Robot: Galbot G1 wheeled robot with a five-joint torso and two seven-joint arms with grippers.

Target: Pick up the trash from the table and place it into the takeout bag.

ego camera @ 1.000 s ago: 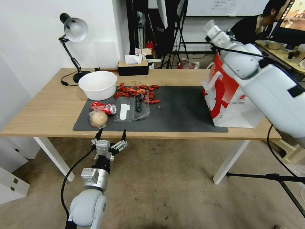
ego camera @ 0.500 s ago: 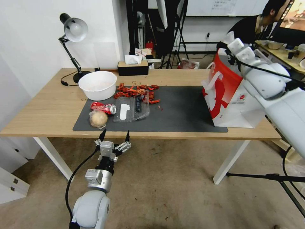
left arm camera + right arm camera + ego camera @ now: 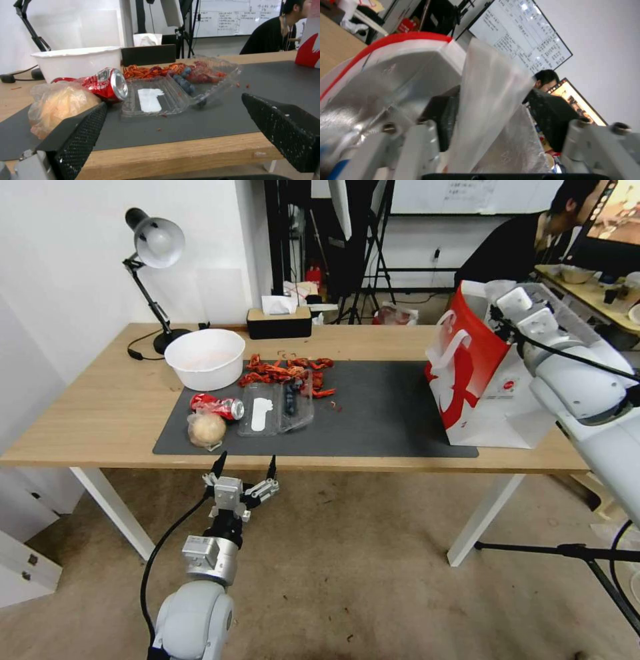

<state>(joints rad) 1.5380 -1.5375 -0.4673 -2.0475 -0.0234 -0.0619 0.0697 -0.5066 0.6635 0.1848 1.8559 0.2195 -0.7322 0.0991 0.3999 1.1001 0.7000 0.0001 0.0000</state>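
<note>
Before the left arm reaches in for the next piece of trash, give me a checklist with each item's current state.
1. left gripper open, short of the table edge: ok.
2. plastic-wrapped ball and crushed red can ahead of the left gripper, unobstructed: ok.
3. takeout bag upright on the table: ok.
4. right gripper at the bag's mouth, jaws around a clear cup: ok.
5. Cup released: not ok.
6. Room left inside the bag: cannot tell.

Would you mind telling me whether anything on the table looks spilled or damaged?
Yes. Red food scraps lie scattered loose across the dark mat beside the white bowl, the red can is crushed and lying on its side, and an open clear clamshell lies among them.
</note>
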